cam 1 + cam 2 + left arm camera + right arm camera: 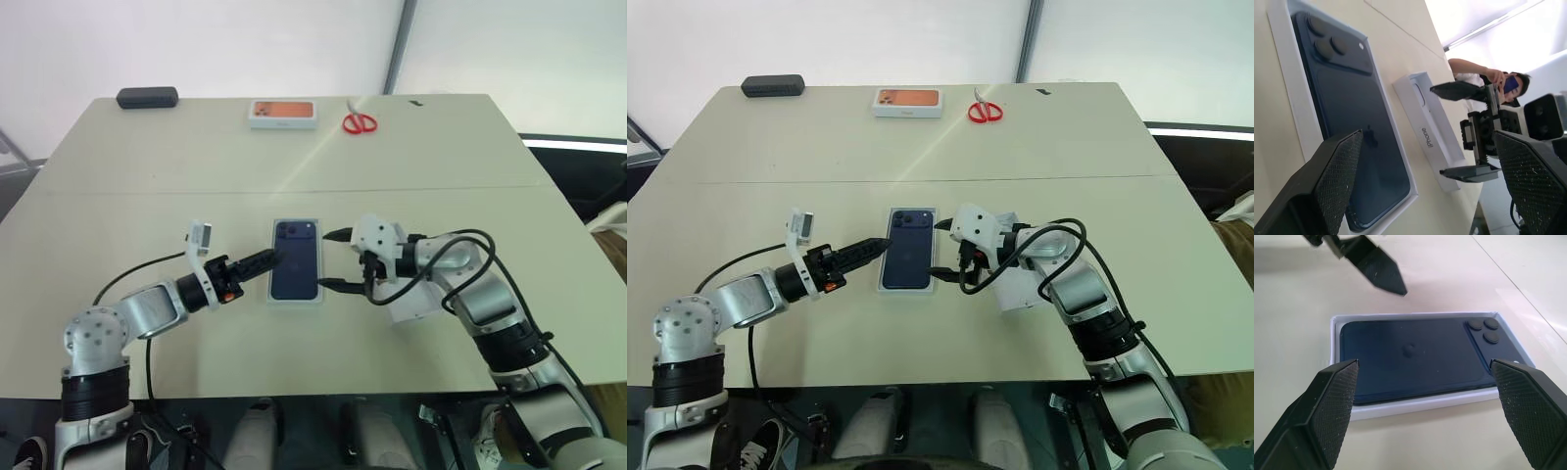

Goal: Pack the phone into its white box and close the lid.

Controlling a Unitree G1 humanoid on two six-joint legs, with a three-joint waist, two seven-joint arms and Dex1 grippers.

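The dark blue phone (295, 258) lies back up inside the shallow white box (271, 294) at the middle of the table, its camera cluster at the far end. Left of the box, my left gripper (263, 262) hovers open and level, its fingertips near the box's left rim. On the box's right side my right gripper (335, 260) stands open, with one finger near each end of that edge. Neither gripper holds anything. The lid (1432, 132) (411, 299), a white open tray, lies on the table to the right of the box, partly hidden under my right arm.
Along the table's far edge lie a black oblong case (147, 97), a white box with an orange picture (282, 114) and red scissors (360, 122). A person (1488, 81) holding up a phone stands beyond the table in the left wrist view.
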